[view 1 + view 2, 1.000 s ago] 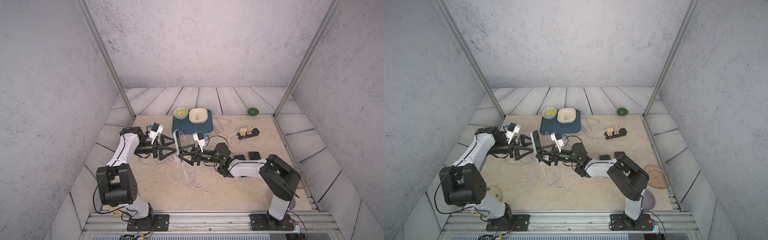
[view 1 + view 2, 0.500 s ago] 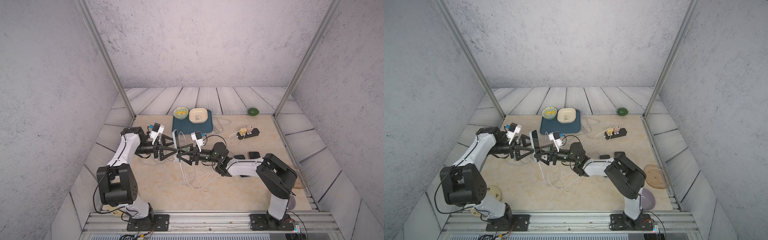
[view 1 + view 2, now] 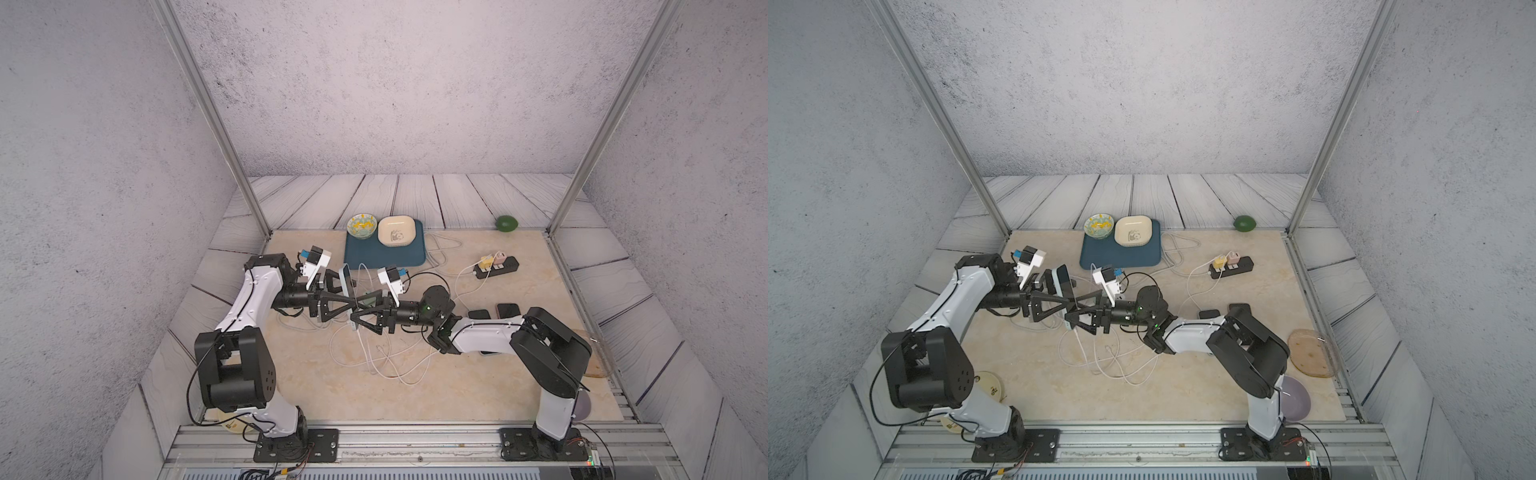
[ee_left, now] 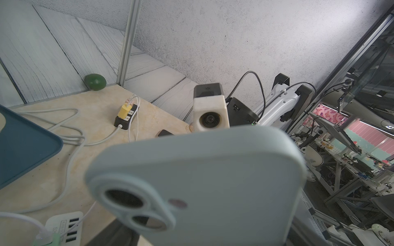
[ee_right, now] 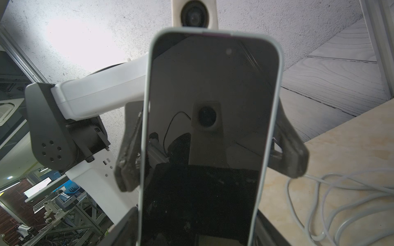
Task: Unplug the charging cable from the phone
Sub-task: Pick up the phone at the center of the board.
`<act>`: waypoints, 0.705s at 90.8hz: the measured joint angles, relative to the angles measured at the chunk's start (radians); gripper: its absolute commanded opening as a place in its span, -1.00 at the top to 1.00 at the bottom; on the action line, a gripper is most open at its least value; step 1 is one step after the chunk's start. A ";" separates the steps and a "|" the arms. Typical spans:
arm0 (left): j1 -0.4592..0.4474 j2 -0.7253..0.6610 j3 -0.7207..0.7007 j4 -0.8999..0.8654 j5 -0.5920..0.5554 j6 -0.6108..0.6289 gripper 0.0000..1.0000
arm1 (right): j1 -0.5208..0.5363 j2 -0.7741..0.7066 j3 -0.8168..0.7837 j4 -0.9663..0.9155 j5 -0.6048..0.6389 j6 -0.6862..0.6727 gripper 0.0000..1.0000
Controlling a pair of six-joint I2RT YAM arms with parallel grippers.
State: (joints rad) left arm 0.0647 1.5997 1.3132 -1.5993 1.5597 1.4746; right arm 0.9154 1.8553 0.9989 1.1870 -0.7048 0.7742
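Observation:
A phone (image 3: 347, 286) in a pale blue case stands on end above the table, in both top views (image 3: 1064, 282). My right gripper (image 3: 356, 311) is shut on its lower part, screen (image 5: 209, 127) facing that wrist. My left gripper (image 3: 353, 297) comes from the opposite side and is open. Its fingers (image 5: 128, 153) straddle the phone's two long edges, very close to them. The phone's back (image 4: 213, 181) fills the left wrist view. The white charging cable (image 3: 374, 357) runs from the phone's lower end down into loops on the table (image 3: 1113, 365).
A blue tray (image 3: 384, 253) with two bowls sits at the back. A black power strip (image 3: 496, 268) with plugs lies back right, two dark phones (image 3: 509, 309) near it. A green fruit (image 3: 507, 223) is at the far edge. A white USB hub (image 4: 64, 225) lies under the left arm.
The right arm has carried the phone slightly leftward, deeper between the left gripper's fingers. The left jaws are still wide open around the phone.

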 measured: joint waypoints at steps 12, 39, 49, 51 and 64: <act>-0.002 0.005 0.000 0.000 0.001 -0.023 -0.45 | -0.003 0.011 0.001 0.006 0.000 -0.021 -0.03; -0.002 0.005 0.000 0.000 0.000 -0.027 0.23 | -0.005 0.013 0.002 0.007 -0.003 -0.027 -0.30; -0.002 0.005 0.000 0.000 0.000 -0.026 0.50 | -0.013 0.013 -0.002 0.007 -0.013 -0.030 -0.49; -0.002 0.005 0.000 0.000 -0.002 -0.026 0.55 | -0.014 0.013 -0.004 0.007 -0.014 -0.031 -0.53; -0.006 0.005 0.000 0.000 -0.021 -0.011 0.81 | -0.027 0.003 -0.027 0.003 -0.027 -0.037 -0.74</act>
State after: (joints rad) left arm 0.0589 1.6051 1.3132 -1.5993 1.5391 1.4639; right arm 0.8879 1.8580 0.9714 1.1896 -0.7322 0.7368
